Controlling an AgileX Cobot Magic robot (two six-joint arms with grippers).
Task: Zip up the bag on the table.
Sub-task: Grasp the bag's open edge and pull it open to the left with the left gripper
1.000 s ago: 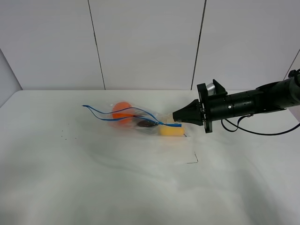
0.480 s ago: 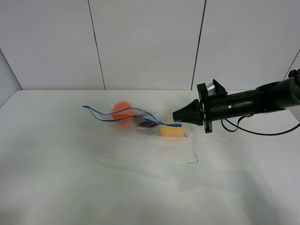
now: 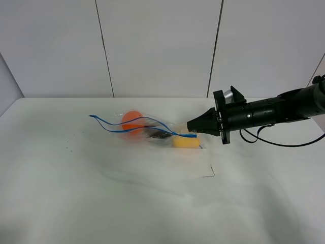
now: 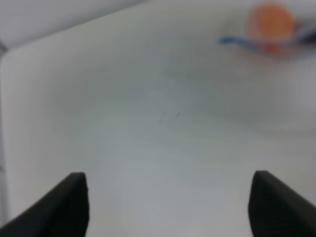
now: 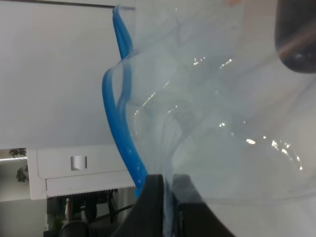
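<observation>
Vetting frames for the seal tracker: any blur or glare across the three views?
Exterior high: sharp and evenly lit, no glare on the bag. Left wrist: whole frame soft, the orange just a blurred blob. Right wrist: seal strip crisp, small bright glints on the plastic.

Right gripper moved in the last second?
No. The right gripper sits at the same spot just left of the wall seam as a second ago, shut on the bag.

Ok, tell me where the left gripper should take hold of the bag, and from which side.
Probably the free end of the blue seal strip, coming from the left of the high view. The right gripper pinches the opposite end, the strip's two halves gape apart between them, and the open left gripper looks toward that free end.
</observation>
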